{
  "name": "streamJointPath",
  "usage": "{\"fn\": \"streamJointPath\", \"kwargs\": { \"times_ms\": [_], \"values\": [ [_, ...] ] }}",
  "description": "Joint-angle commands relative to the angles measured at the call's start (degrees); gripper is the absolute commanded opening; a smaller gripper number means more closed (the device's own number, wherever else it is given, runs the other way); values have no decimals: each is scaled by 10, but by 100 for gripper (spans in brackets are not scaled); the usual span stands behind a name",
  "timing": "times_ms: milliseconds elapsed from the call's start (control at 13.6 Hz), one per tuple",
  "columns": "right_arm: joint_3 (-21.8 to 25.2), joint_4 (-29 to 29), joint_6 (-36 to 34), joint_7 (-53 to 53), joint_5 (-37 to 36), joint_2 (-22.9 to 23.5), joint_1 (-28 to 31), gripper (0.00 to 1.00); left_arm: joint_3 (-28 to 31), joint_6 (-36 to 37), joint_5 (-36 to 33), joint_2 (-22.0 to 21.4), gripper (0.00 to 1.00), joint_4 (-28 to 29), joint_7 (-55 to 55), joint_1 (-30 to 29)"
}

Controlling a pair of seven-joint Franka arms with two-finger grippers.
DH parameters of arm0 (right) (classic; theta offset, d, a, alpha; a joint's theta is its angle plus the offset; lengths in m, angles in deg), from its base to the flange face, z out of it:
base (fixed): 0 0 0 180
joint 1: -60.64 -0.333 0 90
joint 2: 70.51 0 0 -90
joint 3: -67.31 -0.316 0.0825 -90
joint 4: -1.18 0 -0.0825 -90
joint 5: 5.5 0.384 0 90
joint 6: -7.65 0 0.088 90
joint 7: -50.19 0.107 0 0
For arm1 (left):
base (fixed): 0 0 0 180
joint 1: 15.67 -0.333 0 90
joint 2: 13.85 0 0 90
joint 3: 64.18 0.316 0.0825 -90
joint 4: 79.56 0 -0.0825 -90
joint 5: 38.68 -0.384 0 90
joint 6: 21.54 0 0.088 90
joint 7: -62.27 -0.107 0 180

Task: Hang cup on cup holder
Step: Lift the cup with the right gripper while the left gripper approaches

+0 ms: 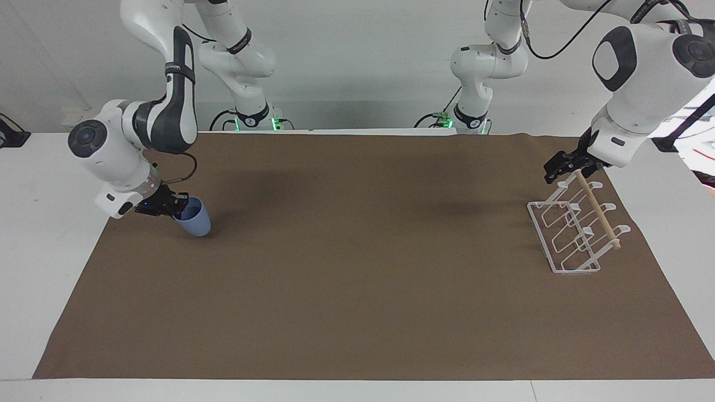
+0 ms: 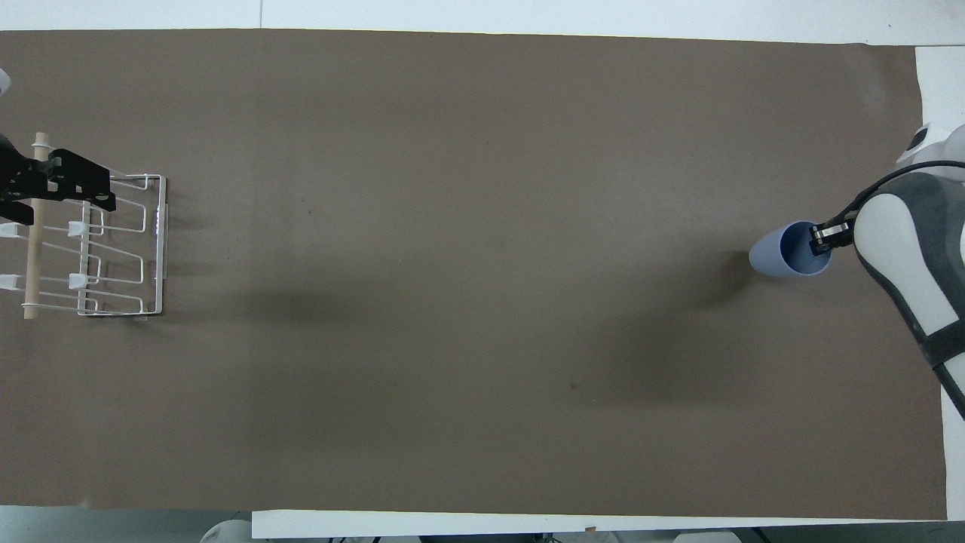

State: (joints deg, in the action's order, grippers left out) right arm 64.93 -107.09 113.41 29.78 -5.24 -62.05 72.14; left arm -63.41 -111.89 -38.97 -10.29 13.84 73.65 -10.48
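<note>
Right gripper holds the tilted cup; left gripper sits at the cup holder.

The right gripper point(image 1: 177, 205) is clamped on the rim of the light-blue cup point(image 1: 194, 220), one finger inside; the cup is tipped, apparently just clear of the brown mat point(image 1: 357, 290), far toward the right arm's end of the table from the cup holder point(image 1: 575, 229). The left gripper point(image 1: 560, 167) is at the robot-side end of the holder's wooden dowel point(image 1: 599, 210); it is open and does not grip it.

White arms point(image 1: 167, 33), dark grey joint panels, black cables, black fingers point(image 1: 558, 166).
</note>
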Motion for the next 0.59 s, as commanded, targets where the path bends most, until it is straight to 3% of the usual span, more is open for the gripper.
{"fn": "streamJointPath", "kwargs": {
  "times_ms": [0, 147, 515],
  "values": [
    [-18, 86, -119, -19, 102, -4, 2, 0, 1, -14, 2, -16, 100, 19, 91, 24],
    [-18, 99, -165, -12, 255, -5, 0, 0, 1, -24, 2, -18, 100, 24, 156, 36],
    [-29, 96, -163, 46, 523, -6, -18, 0, -2, -41, 16, -32, 100, 55, 427, 98]
  ]
}}
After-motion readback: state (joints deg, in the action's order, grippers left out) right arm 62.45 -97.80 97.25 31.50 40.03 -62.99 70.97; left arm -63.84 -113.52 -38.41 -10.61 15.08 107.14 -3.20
